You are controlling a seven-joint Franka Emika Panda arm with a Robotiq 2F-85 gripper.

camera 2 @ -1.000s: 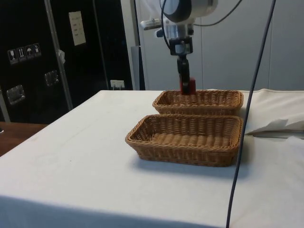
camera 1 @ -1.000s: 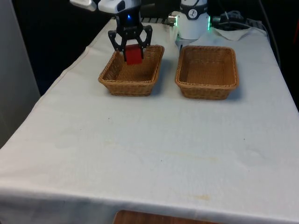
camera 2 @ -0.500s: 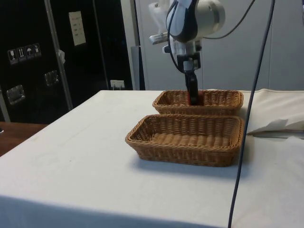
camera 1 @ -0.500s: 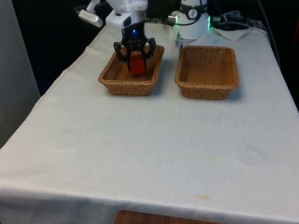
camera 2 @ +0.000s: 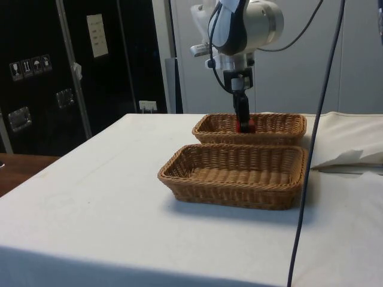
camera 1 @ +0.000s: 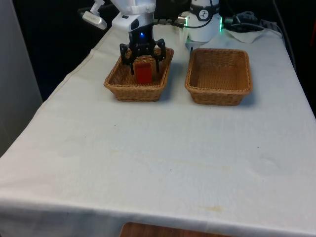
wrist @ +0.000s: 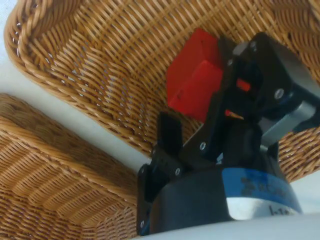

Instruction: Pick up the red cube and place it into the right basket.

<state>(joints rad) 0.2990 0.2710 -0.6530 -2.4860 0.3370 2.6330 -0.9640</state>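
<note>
You've got the black two-finger gripper (camera 1: 143,63) down inside the shallow woven wicker basket (camera 1: 118,79) on the front view's left, and the small red cube (camera 1: 143,72) sits right between its fingers. From the front the jaws look spread a little wider than the block, one finger on each side of it, so I'd read that as let go rather than pinching. The wrist view backs that up: there's a visible gap between one finger (wrist: 169,134) and the red cube (wrist: 194,83), though the other finger looks like it's right against it. The cube seems to be resting on the basket floor, roughly mid-basket, but I can't swear it's fully settled. In the side view, the cube (camera 2: 246,125) just peeks over the far basket's rim.

The second matching wicker basket (camera 1: 244,86) on the front view's right is sitting well apart, nothing in it.

Handling-wise: it looks like a rigid, light block with flat faces, nothing fragile. If you ever need to re-grab it, go for two opposite flat sides, square on, not corner to corner. The woven floor is bumpy, so it could rock or sit a bit tilted.

My guess is the drop is basically done.
</note>
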